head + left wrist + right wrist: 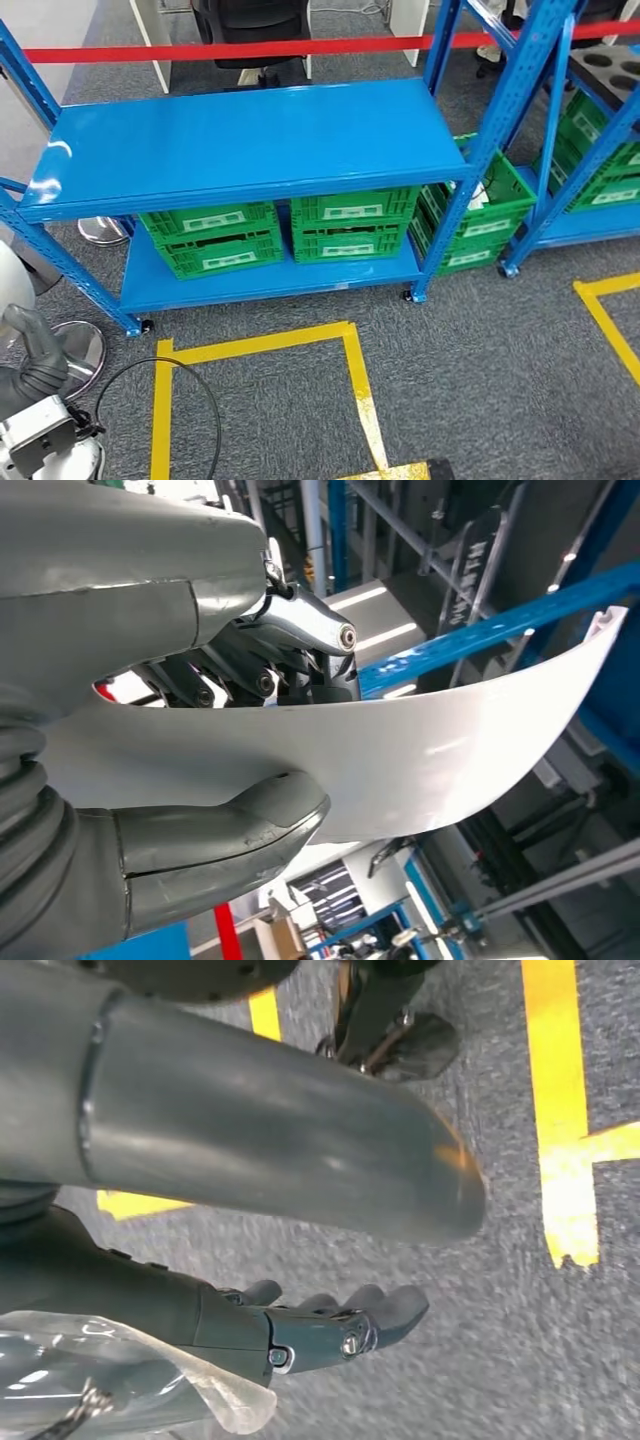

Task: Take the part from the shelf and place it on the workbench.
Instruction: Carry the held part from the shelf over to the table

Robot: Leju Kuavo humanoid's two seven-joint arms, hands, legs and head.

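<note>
Our left hand [226, 740] has its thumb and fingers clamped on the white curved part [453, 750], so we should keep that grip firm while carrying it. Our right hand [317, 1330] hangs with fingers straight and slightly apart, holding nothing. Ahead lie grey carpet [468, 380], yellow tape [256, 345], then the blue shelf [241, 140] with green crates [215, 238].

Crates [281, 234] on lower shelf [226, 285] (side by side)

White labels on the green crates [211, 238] — print too small to read, no other legible text.
</note>
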